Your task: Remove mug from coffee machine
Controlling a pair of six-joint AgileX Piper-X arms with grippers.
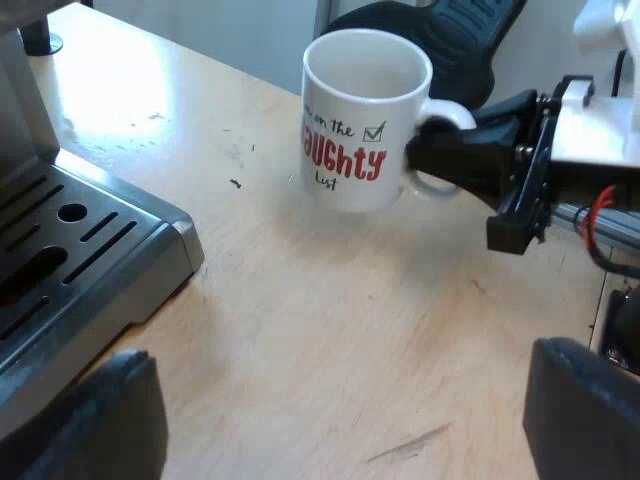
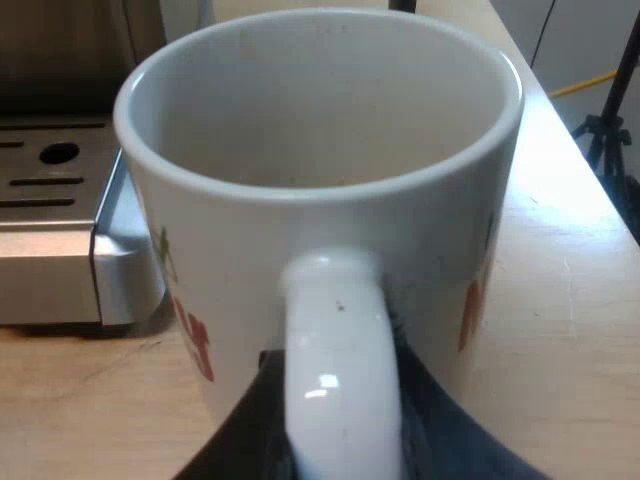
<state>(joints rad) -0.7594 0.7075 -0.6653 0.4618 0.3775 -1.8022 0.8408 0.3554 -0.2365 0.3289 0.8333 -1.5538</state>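
– Mug (image 1: pixel 365 120), white ceramic with red lettering: where?
– Off the slotted brushed-steel drip tray (image 1: pixel 110 250) of the grey espresso machine (image 1: pixel 20 100) and well apart from it. Upright over the pale wooden table (image 1: pixel 330 330). Nothing visible inside.
– Resting or raised?
– Cannot tell. Soft shadow under the base, no clear gap.
– Grip?
– Right gripper (image 2: pixel 340 420) clamped on the mug's white looped handle (image 2: pixel 338 330), one black finger on each side of the loop. Sensible hold: keeps the rim level, leaves the body free, puts no finger inside the cup.
– Arm pose?
– Extended roughly level from the handle side, fingers pointing at the mug's wall. From the left wrist view, a black block just beside the handle.
– Other arm?
– Left gripper (image 1: pixel 340 440) idle, fingers (image 1: pixel 105 415) spread wide, holding nothing. Hovers above bare table between drip tray and mug, angled down towards the mug. Probably parked there to stay out of the way.
– Task status?
– Judged nearly done: mug clear of the machine. Left to do: confirm a firm seat on the table, then release.
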